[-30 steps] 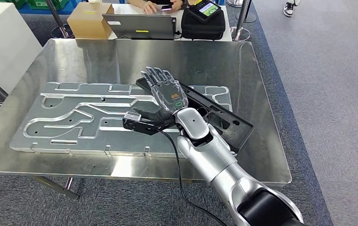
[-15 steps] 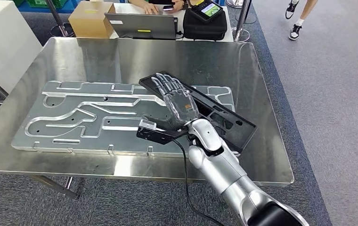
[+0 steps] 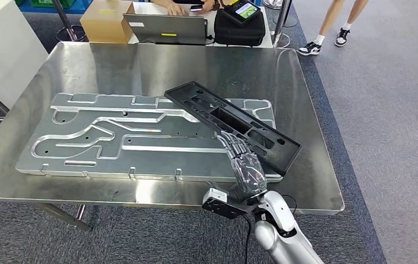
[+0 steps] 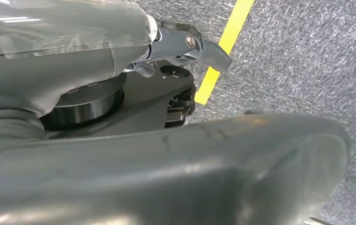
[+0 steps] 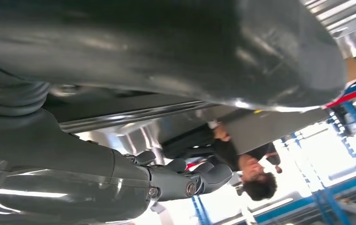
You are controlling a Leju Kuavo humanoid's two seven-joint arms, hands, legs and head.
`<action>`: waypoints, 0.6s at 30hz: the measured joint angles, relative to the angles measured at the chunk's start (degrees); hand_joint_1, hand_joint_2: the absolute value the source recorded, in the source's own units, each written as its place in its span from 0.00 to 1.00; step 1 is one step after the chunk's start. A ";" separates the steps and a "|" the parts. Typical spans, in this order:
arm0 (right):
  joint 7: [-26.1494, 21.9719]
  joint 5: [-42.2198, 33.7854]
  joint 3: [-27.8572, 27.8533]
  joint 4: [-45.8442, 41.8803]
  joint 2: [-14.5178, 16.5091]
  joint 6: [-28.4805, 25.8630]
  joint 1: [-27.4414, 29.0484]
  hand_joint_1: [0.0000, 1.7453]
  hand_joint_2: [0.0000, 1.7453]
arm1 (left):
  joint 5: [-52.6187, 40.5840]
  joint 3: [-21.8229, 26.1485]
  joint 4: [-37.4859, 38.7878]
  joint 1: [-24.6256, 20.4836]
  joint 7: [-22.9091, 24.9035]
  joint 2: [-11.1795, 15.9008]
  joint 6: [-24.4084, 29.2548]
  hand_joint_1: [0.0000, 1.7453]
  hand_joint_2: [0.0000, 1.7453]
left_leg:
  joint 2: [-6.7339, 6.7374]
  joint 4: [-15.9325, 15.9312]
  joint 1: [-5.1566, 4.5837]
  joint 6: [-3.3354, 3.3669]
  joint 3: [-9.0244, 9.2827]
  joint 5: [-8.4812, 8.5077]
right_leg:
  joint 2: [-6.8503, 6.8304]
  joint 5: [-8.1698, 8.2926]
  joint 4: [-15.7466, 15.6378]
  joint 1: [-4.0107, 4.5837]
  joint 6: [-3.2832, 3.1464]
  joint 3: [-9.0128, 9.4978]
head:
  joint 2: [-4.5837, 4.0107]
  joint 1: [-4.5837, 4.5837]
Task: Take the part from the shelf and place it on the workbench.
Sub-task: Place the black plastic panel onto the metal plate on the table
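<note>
From the head view, one black part [image 3: 234,124] lies on the metal table [image 3: 141,66], resting across one big silver plate [image 3: 113,140]. The right hand [image 3: 245,165] sits just beside the part, fingers spread, holding nothing. The job looks done.

In the left wrist view, the left hand [image 4: 120,51] hangs over grey carpet, holding nothing; its fingers I cannot tell.

In the right wrist view, one person sits behind the table.

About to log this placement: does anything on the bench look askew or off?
The black part lies diagonally across the aluminium plate, one end overhanging the plate's edge onto the workbench. Nothing looks damaged.
</note>
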 joint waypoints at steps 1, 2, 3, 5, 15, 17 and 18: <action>0.01 -0.04 -0.24 -0.53 -0.25 -0.10 0.64 0.00 0.00 | 0.00 0.02 0.00 -0.02 -0.01 0.00 -0.08 0.00 0.00 | 0.00 0.17 0.00 -0.09 -0.07 -0.06 | -0.06 0.53 -2.56 0.01 -0.10 1.38 | 0.00 0.00; 0.02 -0.08 -0.61 -1.26 -0.61 -0.24 1.46 0.00 0.00 | 0.00 0.04 0.00 -0.04 -0.02 0.00 -0.16 0.00 0.00 | -0.02 0.32 -0.05 -0.21 -0.17 -0.11 | -0.10 0.91 -4.72 0.10 -0.28 2.69 | 0.00 0.00; -0.04 -0.23 -1.65 -3.04 -1.20 -0.68 3.91 0.00 0.00 | -0.03 0.09 0.00 0.00 -0.02 0.01 -0.22 0.00 0.00 | -0.11 0.54 -0.18 -0.67 -0.33 -0.06 | -0.15 1.49 -6.80 0.13 -0.84 3.70 | 0.00 0.00; -0.26 -0.55 -3.87 -7.24 -2.22 -1.43 9.11 0.00 0.00 | -0.09 0.29 0.00 0.08 -0.01 0.07 -0.32 0.00 0.00 | -0.11 2.06 -0.26 -1.67 -1.06 -1.43 | -0.29 2.43 -8.42 0.13 -2.22 4.03 | 0.00 0.00; -0.60 -4.63 -8.23 -17.31 -3.91 0.10 21.55 0.00 0.00 | -0.74 0.86 0.00 -0.15 0.65 0.13 -0.56 0.00 0.00 | 0.41 1.86 0.06 -2.23 6.15 -6.20 | -0.84 5.96 -8.06 0.23 -2.20 -0.09 | 0.01 -0.03; -0.72 -5.70 -9.20 -17.75 -4.32 0.07 22.18 0.00 0.00 | -0.91 0.86 0.00 -0.15 0.74 0.09 -0.65 0.00 0.00 | 0.35 -0.85 -0.25 -1.79 7.35 -6.04 | -0.81 6.78 -8.25 0.24 -1.41 -0.18 | 0.01 -0.01; -0.78 -6.01 -9.63 -17.89 -4.50 0.07 22.39 0.00 0.00 | -0.99 0.87 0.00 -0.10 0.77 0.06 -0.68 0.00 0.00 | 0.35 -0.86 -0.28 -1.44 6.99 -5.54 | -0.80 7.25 -8.44 0.24 -0.97 -0.17 | 0.01 0.00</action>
